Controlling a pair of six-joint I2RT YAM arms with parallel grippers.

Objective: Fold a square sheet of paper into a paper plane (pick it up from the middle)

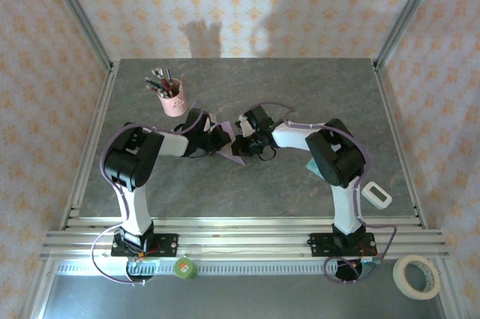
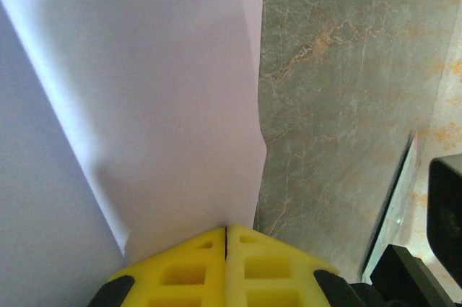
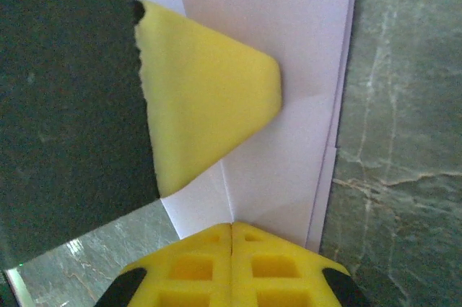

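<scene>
Left tool (image 1: 218,137) and right tool (image 1: 244,139) meet on one lilac sheet (image 1: 228,150) mid-tabletop (image 1: 247,191), I see from above, with one pink pen cup (image 1: 173,100) behind. Left wrist: pads (image 2: 188,271) clamp the sheet's edge. Right wrist: pads (image 3: 271,271) pinch the creased sheet, and the left tool overlaps it.

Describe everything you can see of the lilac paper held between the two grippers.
The lilac paper is thin, plain and pale. It is partly folded: the right wrist view shows layered flaps and creases, and from above it tapers to a point. It sits mid-table between the arms, over the grey marbled table. The left gripper and the right gripper are each closed on an edge, and another yellow pad lies against its face.
</scene>
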